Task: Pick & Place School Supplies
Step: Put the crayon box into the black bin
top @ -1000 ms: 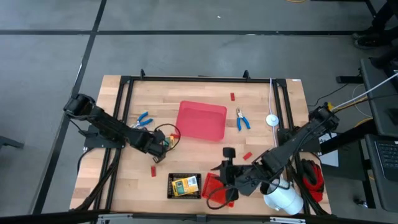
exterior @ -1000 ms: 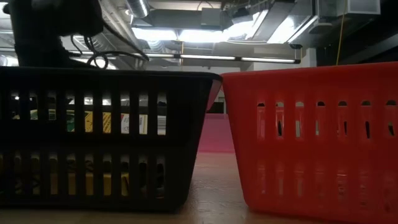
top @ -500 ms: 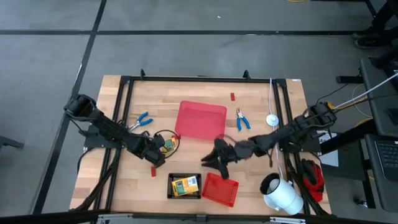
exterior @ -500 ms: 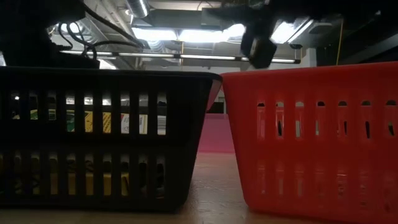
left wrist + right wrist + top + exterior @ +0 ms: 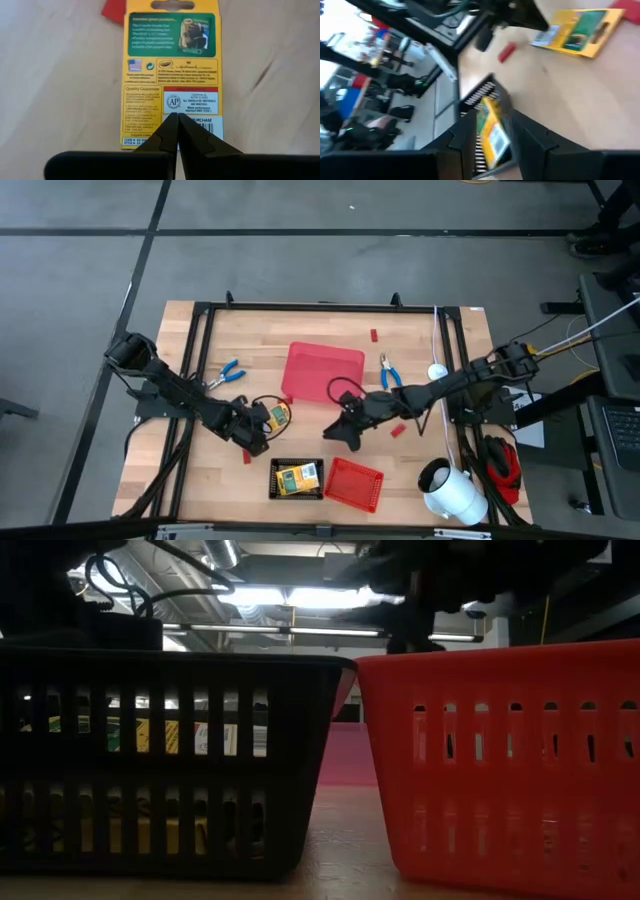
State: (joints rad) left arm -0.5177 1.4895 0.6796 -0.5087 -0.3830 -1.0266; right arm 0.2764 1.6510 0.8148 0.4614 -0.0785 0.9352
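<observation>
Crayon box (image 5: pixel 171 75) lies flat on the table (image 5: pixel 300 322) just ahead of the clenched, empty left pincer (image 5: pixel 173 131), probably light, stiff, slick card best nipped across an edge; the right pincer (image 5: pixel 506 131) hovers half-parted, seemingly empty.

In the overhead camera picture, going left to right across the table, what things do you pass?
Blue-handled pliers → yellow-and-green card box on the wood → large flat red tray → second blue-handled pliers → small white round object by the right rail.
</observation>
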